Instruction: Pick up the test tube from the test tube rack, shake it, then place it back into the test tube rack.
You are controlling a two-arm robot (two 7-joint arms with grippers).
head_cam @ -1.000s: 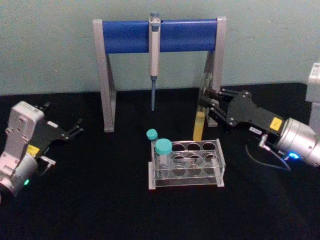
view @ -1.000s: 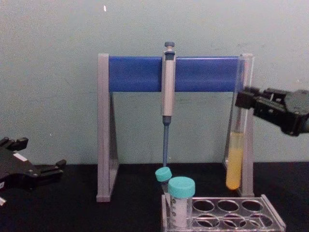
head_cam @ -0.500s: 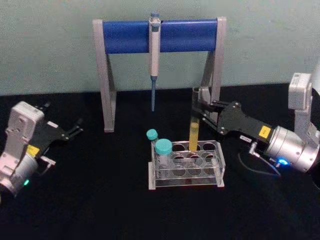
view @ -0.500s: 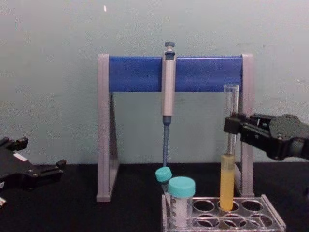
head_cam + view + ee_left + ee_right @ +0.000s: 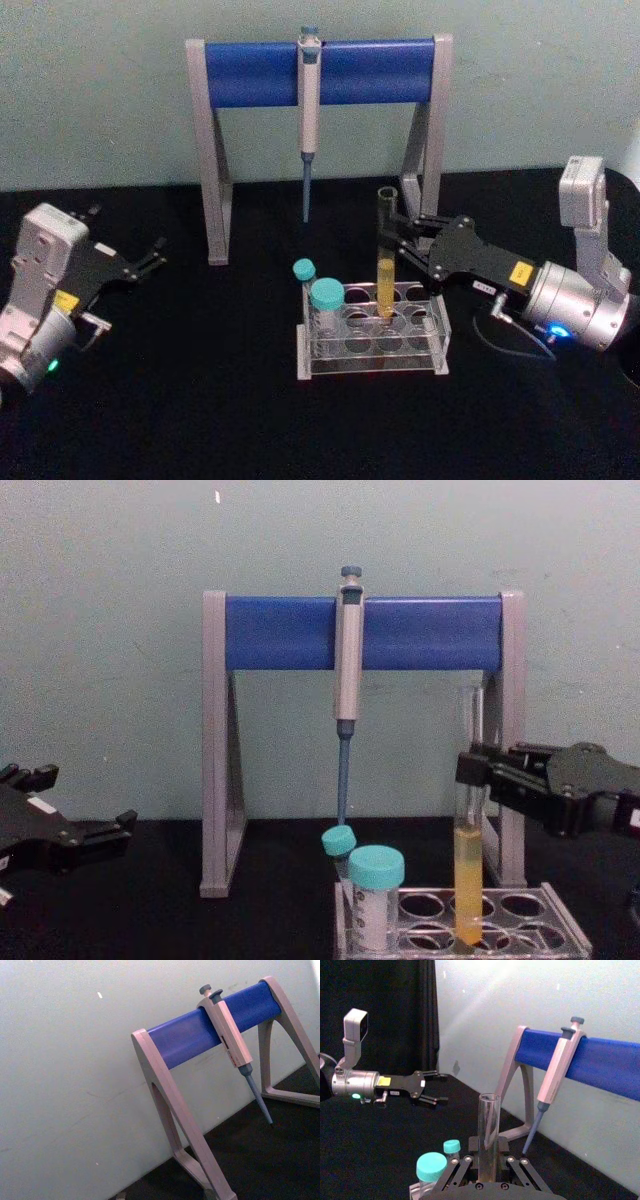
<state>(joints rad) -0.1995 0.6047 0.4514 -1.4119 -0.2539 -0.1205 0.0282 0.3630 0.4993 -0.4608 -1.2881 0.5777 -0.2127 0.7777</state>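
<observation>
The test tube [image 5: 385, 250] stands upright, clear and capless, with yellow liquid [image 5: 467, 880] in its lower part. Its lower end is down in a hole near the middle of the clear test tube rack [image 5: 430, 345]. My right gripper [image 5: 391, 240] reaches in from the right and is shut on the test tube's clear upper part, above the liquid. In the right wrist view the test tube [image 5: 488, 1125] rises between the right gripper's fingers [image 5: 512, 1161]. My left gripper [image 5: 150, 255] rests open at the far left, well away from the rack.
Two teal-capped tubes [image 5: 325, 298] stand at the rack's left end. Behind it is a tall grey-and-blue pipette stand [image 5: 250, 72] with a pipette [image 5: 308, 110] hanging tip down. Everything stands on a black table [image 5: 200, 400], with a pale wall behind.
The right gripper carried the test tube from high up by the stand's right leg leftward and down, and its lower end has gone into a rack hole. The left arm has not moved.
</observation>
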